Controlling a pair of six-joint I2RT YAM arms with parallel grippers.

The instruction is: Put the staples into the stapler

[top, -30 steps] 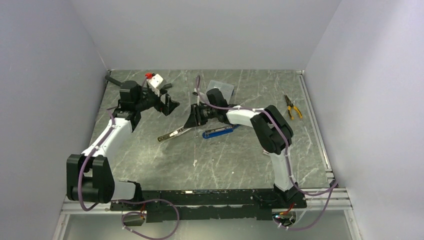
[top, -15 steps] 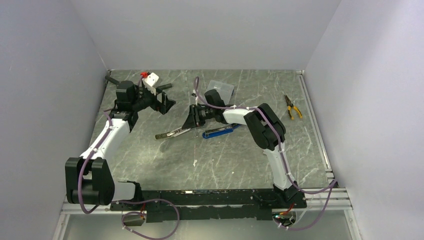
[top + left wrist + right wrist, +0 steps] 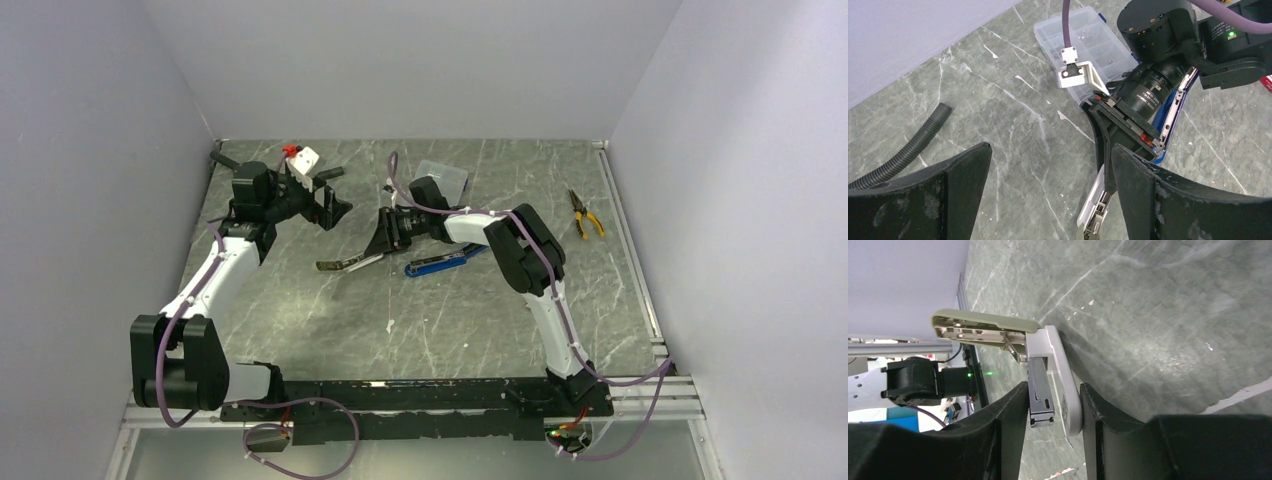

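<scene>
The stapler (image 3: 350, 263) lies open on the table's middle, with a grey-green cover (image 3: 983, 327), a metal magazine (image 3: 1038, 390) and a white base (image 3: 1064, 380). My right gripper (image 3: 385, 240) (image 3: 1053, 400) is shut on the stapler: one finger presses the magazine, the other the base. To the left of it my left gripper (image 3: 330, 208) (image 3: 1050, 150) hangs wide open and empty, with the stapler's end (image 3: 1095, 210) low between its fingers. No staples show. A small white camera mount with a red end (image 3: 303, 160) sits on the left gripper.
A blue bar with a metal rail (image 3: 435, 264) (image 3: 1173, 112) lies right of the stapler. A clear compartment case (image 3: 443, 177) (image 3: 1088, 45) stands behind the right wrist. Yellow-handled pliers (image 3: 585, 215) lie far right. A black ribbed hose (image 3: 903, 150) runs along the back left.
The left gripper barely moved and stayed open. The right gripper shifted slightly, the stapler's free end swung a little back, and its fingers stand a little wider.
</scene>
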